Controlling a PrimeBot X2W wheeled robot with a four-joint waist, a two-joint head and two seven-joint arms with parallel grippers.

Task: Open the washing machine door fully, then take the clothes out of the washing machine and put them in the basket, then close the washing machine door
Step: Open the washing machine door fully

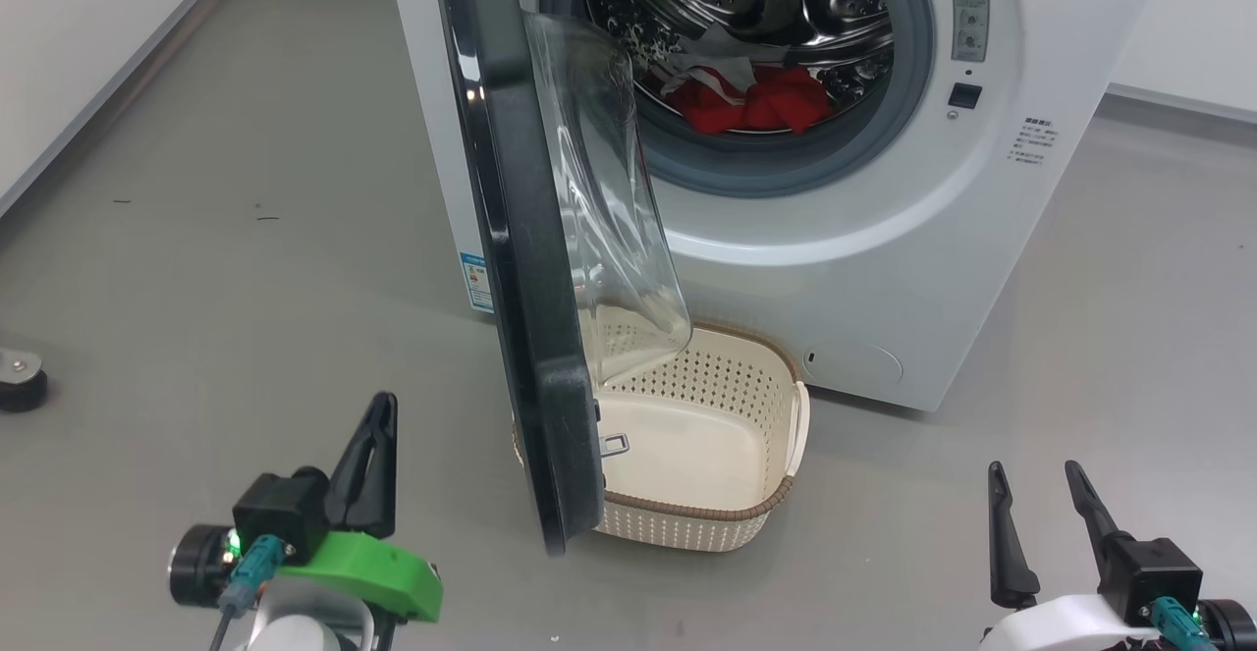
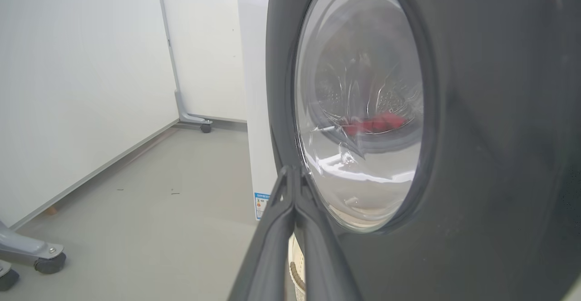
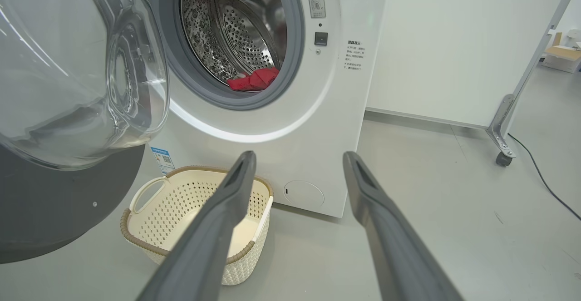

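The washing machine stands with its black-rimmed door swung out about halfway, edge-on to the head view, its glass bowl over the basket. Red clothes lie at the front of the steel drum, also seen in the right wrist view and through the glass. The cream basket sits on the floor below the opening, with nothing in it. My left gripper is shut and holds nothing, on the door's outer side, its tips close to the black rim. My right gripper stands open, low and right.
Grey floor spreads to both sides of the machine. A white wall runs along the left. A caster sits at the left edge, and a wheeled panel frame with a cable stands to the right of the machine.
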